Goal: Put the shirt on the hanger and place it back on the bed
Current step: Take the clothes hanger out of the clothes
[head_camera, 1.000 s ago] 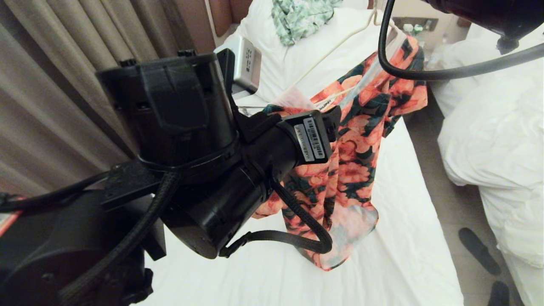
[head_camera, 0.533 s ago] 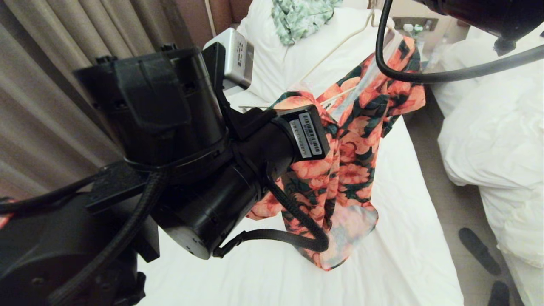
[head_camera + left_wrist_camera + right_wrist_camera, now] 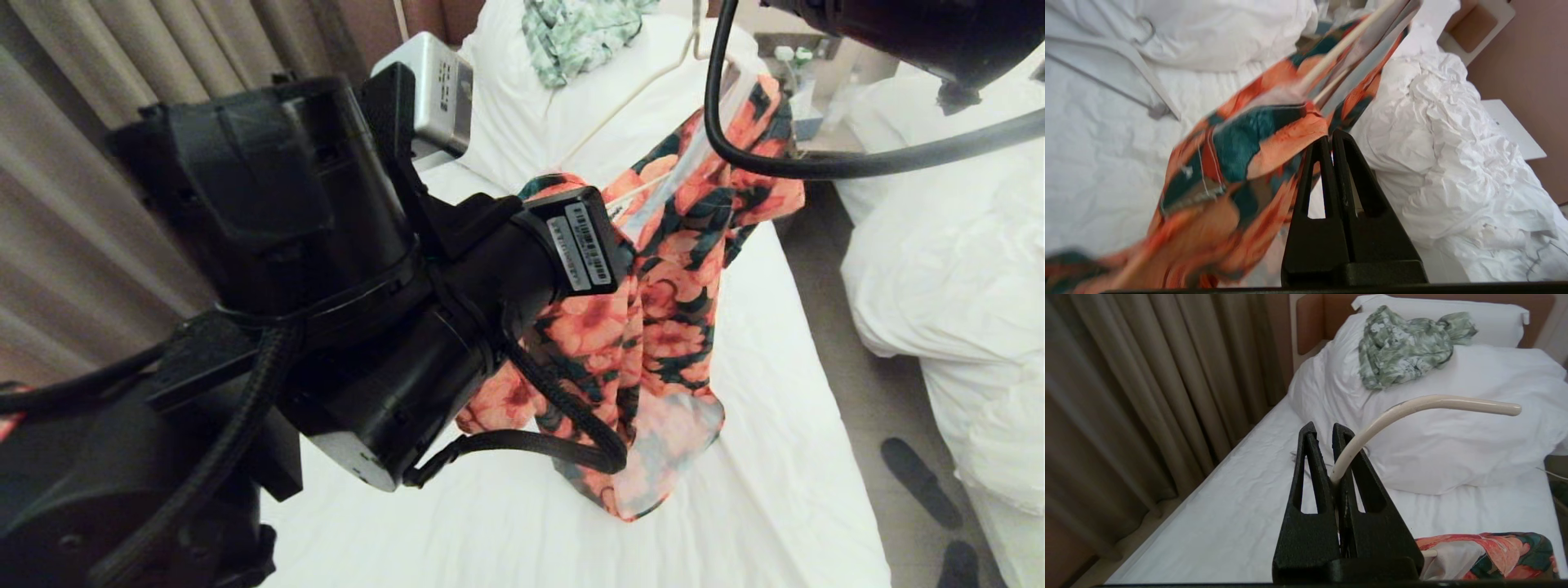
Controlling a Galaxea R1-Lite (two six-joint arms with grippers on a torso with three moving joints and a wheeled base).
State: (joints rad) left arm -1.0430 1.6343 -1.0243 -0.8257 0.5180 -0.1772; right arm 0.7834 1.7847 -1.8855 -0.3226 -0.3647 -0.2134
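Left end effector (image 3: 1331, 141) clamped on shirt (image 3: 669, 327), right (image 3: 1327, 435) on hanger (image 3: 1412, 406); green garment (image 3: 1404, 345) on duvet beyond.

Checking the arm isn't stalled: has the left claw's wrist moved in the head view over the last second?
Yes. The left claw, shut on the shirt, has shifted left and up against the bed, which stayed put.

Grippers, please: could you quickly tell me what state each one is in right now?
Left gripper: shut on the shirt's fabric edge.
Right gripper: shut on the hanger, at its hook.
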